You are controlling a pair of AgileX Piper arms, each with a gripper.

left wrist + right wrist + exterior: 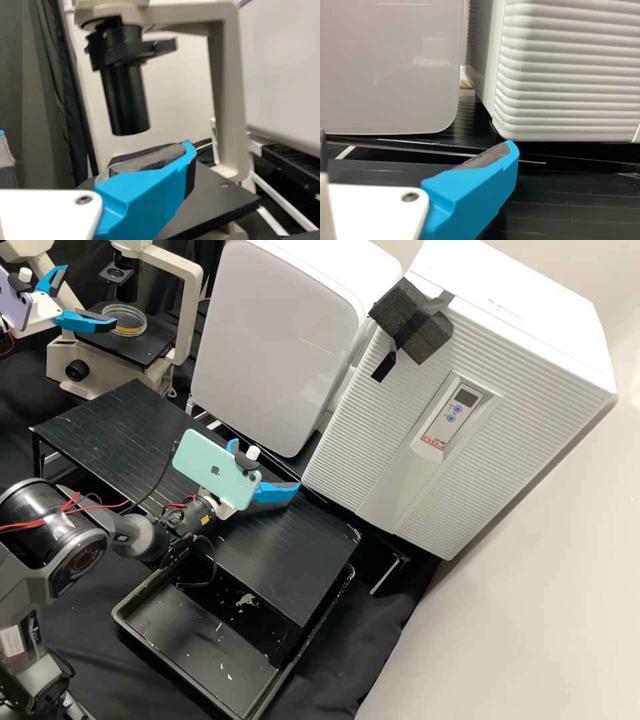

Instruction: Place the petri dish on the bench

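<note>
The clear petri dish (128, 319), yellowish inside, lies on the black stage (148, 350) of the microscope at the upper left. Beside it stands my left gripper (90, 297), open, one finger's dark tip overlapping the dish's near-left rim; whether they touch I cannot tell. In the left wrist view, that gripper (95, 140) has its fingers wide apart in front of the stage (220, 197). Over the black bench (113, 430) is my right gripper (267, 465), open and holding nothing; the right wrist view shows the gripper (416, 139) with parted fingers before two white appliances.
The microscope's frame (190, 313) rises beside the stage. A glossy white appliance (273, 347) and a ribbed white one (400, 433) line the bench's back. A black tray (193, 667) sits below the bench's front edge, partly under it.
</note>
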